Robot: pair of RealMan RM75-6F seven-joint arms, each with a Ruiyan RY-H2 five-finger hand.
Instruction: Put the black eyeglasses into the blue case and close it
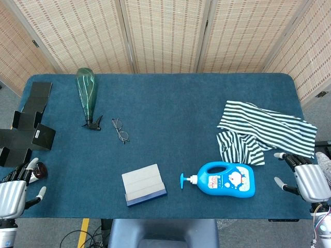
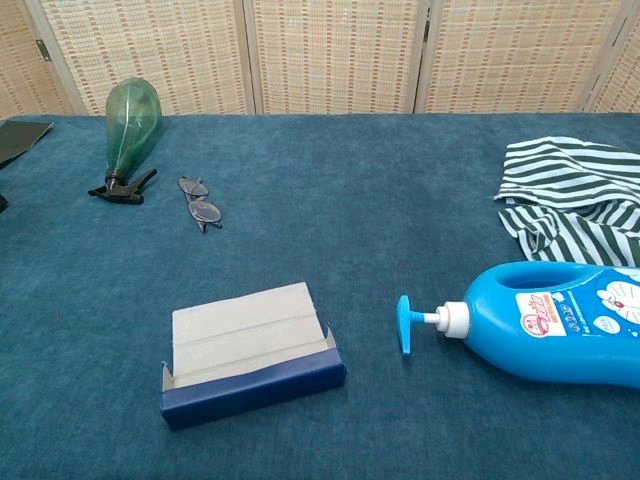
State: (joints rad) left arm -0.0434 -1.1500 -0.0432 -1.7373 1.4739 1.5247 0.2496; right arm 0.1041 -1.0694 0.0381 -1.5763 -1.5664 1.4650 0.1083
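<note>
The black eyeglasses (image 1: 120, 130) (image 2: 200, 203) lie folded open on the blue table cloth, left of centre, beside a green bottle. The blue case (image 1: 144, 185) (image 2: 250, 354) sits near the front edge with its pale lid face up; it looks closed. My left hand (image 1: 15, 190) hovers at the front left corner, fingers spread, holding nothing. My right hand (image 1: 305, 178) hovers at the front right edge, fingers apart and empty. Both hands are far from the glasses and the case. The chest view shows neither hand.
A green spray bottle (image 1: 87, 95) (image 2: 125, 130) lies left of the glasses. A blue pump bottle (image 1: 226, 179) (image 2: 545, 325) lies right of the case. A striped cloth (image 1: 264, 132) (image 2: 570, 195) is at the right. Black folded boxes (image 1: 31, 121) sit at the left edge.
</note>
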